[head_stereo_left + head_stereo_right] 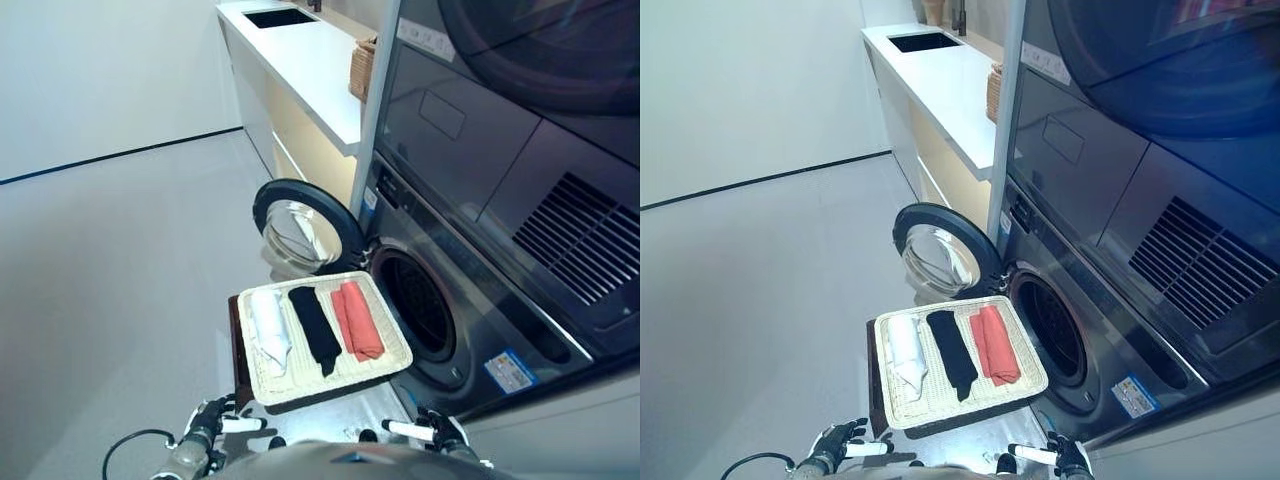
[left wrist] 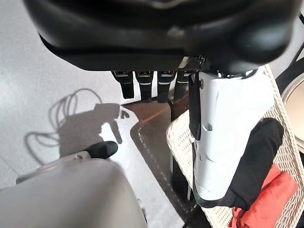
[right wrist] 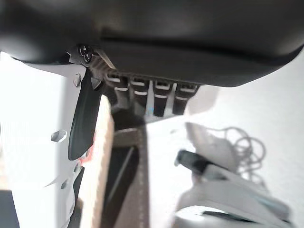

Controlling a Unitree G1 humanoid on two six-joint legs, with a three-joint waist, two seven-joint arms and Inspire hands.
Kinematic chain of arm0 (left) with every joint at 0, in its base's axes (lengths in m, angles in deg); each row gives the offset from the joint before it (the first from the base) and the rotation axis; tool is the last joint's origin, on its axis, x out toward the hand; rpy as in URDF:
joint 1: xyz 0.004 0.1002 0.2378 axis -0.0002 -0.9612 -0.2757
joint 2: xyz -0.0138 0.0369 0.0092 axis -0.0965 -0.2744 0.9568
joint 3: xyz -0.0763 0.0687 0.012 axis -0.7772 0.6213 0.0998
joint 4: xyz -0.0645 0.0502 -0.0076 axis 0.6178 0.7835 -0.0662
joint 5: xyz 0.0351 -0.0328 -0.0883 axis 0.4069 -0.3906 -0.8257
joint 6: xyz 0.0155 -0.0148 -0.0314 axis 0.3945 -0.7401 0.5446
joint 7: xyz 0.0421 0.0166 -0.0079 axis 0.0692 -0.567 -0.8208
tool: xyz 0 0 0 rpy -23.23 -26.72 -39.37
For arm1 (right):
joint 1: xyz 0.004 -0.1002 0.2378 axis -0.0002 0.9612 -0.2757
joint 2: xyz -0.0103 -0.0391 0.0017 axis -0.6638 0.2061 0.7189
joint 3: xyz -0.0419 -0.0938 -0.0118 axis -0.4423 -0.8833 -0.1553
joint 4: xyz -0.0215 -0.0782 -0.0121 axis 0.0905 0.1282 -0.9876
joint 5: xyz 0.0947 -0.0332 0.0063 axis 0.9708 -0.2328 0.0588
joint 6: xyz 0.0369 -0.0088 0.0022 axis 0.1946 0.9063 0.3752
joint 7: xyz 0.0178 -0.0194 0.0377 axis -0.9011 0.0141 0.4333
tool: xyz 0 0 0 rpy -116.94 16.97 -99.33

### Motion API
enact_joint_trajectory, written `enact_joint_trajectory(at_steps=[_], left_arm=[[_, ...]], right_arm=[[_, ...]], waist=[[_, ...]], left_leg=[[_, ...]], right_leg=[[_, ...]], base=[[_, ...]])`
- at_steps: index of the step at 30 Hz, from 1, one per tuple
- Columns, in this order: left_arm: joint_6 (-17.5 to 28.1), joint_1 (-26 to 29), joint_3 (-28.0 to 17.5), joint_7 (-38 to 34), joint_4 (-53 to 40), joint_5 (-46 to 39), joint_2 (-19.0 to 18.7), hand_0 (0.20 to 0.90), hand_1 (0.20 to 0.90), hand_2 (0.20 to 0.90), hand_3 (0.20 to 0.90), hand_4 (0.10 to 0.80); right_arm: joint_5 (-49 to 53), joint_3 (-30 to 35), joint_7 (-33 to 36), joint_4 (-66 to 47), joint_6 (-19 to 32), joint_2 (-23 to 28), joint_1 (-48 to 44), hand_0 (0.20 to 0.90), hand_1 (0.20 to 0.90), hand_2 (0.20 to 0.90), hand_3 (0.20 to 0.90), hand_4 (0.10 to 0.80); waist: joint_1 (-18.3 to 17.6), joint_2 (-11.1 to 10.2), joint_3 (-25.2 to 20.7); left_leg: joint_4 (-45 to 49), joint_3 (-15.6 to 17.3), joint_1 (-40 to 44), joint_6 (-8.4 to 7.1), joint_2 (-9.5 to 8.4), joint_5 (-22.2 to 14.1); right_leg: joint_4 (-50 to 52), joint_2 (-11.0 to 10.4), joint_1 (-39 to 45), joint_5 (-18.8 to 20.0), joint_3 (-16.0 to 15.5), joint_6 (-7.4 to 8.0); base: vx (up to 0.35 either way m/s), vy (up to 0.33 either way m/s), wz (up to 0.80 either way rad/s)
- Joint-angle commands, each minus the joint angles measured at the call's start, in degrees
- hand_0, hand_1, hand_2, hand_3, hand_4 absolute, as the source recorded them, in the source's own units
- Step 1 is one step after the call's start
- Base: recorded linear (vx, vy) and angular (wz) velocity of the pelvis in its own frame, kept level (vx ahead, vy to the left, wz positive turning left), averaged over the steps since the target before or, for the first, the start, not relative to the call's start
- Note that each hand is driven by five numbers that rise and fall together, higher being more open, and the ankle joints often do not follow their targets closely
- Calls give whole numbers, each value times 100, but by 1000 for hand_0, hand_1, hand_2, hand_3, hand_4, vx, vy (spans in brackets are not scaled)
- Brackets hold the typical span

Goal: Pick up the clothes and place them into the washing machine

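A shallow wicker basket (image 1: 303, 391) rests on a low dark brown box (image 1: 240, 350) in front of the washing machine. In it lie a white cloth (image 1: 268, 326), a black cloth (image 1: 315, 322) and a red cloth (image 1: 357, 318), side by side. The machine's round door (image 1: 300, 225) stands open to the left of the dark drum opening (image 1: 420, 305). My left hand (image 1: 205, 425) is low, near the basket's front left corner, open and empty. My right hand (image 1: 440, 432) is low, near the front right corner, open and empty. The left wrist view shows the basket edge (image 2: 178, 137) and red cloth (image 2: 266, 204).
A second machine (image 1: 500, 90) is stacked above the washing machine. A white counter (image 1: 300, 60) with a sink runs along the back, with a wicker box (image 1: 362, 65) on it. Grey floor (image 1: 120, 260) spreads to the left.
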Motion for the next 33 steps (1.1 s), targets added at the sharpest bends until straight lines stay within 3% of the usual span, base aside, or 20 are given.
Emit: enact_joint_trajectory(at_steps=[1, 4, 7, 12, 19, 21, 26, 33], left_arm=[[373, 496, -123, -6, -183, -79, -20, 900, 900, 900, 900, 800], [445, 569, -144, -93, -395, -297, -61, 900, 900, 900, 900, 800], [535, 681, -93, -221, -531, -518, -53, 900, 900, 900, 900, 800], [686, 922, 6, -391, -849, -877, -157, 900, 900, 900, 900, 800], [887, 1156, 5, -503, -1699, -1385, -270, 900, 900, 900, 900, 800], [1034, 1115, -33, -558, -2587, -1485, -338, 900, 900, 900, 900, 800], [1152, 831, 80, -527, -3749, -1363, -602, 900, 900, 900, 900, 800], [1118, 883, 454, -624, -3713, -1264, -668, 900, 900, 900, 900, 800]], right_arm=[[17, -172, 124, -364, 333, 273, -559, 900, 900, 900, 900, 800], [53, -196, 247, -624, 375, 450, -821, 900, 900, 900, 900, 800], [94, -318, 407, -796, 438, 742, -1405, 900, 900, 900, 900, 800], [185, -721, 664, -915, 452, 927, -2560, 900, 900, 900, 900, 800], [215, -1014, 1048, -732, 406, 1029, -3501, 900, 900, 900, 900, 800], [190, -1065, 1253, -575, 417, 1163, -3836, 900, 900, 900, 900, 800], [169, -1146, 1546, 109, 344, 1417, -4591, 900, 900, 900, 900, 800], [-41, -1218, 1985, 608, 292, 1543, -5086, 900, 900, 900, 900, 800]], waist=[[99, -210, 147], [142, -177, 393], [184, -115, 645], [329, -47, 1003], [459, 4, 1415], [519, 61, 1540], [642, 184, 1596], [673, 343, 1691]], left_leg=[[-12, -117, -195, -457, 58, -220], [189, -84, -523, -612, 173, -144], [504, 17, -1039, -581, 164, -106], [480, -7, -1592, -516, 137, 7], [1201, 64, -2496, -506, 121, -116], [1693, -7, -2972, -531, 26, -281], [2213, -40, -3550, -505, -33, -473], [2281, 1, -3778, -399, -96, -512]], right_leg=[[21, -290, 15, -331, -37, 284], [54, -360, -11, -392, -344, 259], [114, -387, -274, -356, -533, 242], [397, -388, -1093, -300, -357, 217], [1228, -407, -2066, -464, -313, 162], [1660, -440, -2501, -631, -338, 144], [2247, -493, -3125, -785, -253, 127], [2342, -487, -3391, -801, -116, 100]], base=[[6, -105, 24], [-66, -90, 47], [-136, -89, 73], [-149, -25, 0], [-103, -13, -3], [-56, -23, 15], [-12, 39, 22], [9, 75, -5]])
